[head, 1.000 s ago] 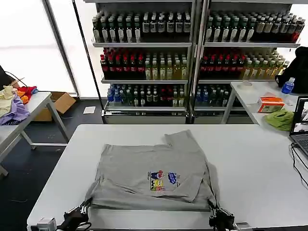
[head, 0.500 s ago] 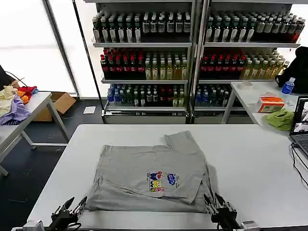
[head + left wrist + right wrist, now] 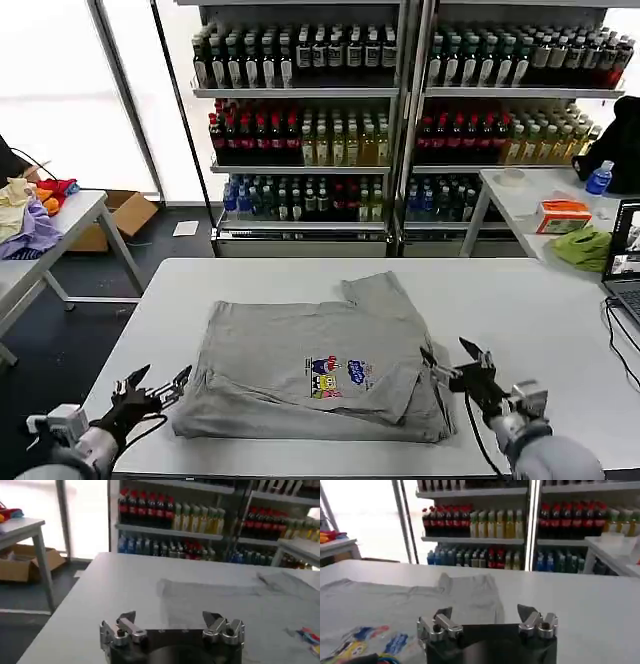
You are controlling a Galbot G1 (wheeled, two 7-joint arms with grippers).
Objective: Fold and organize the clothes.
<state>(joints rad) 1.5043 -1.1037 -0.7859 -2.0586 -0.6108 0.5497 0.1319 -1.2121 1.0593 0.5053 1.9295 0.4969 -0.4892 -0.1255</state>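
The shirt is light grey, with a small chest print in blue, yellow and red (perhaps cartoon figures, too small to tell). It lies on a white counter. Both end effectors, left and right, are black with silvery metal fingers.

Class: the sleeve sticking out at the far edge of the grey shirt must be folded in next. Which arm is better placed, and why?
Probably the right. The sleeve lies right of the shirt's middle, nearer the open right gripper at the right edge. The open left gripper sits at the opposite near corner.
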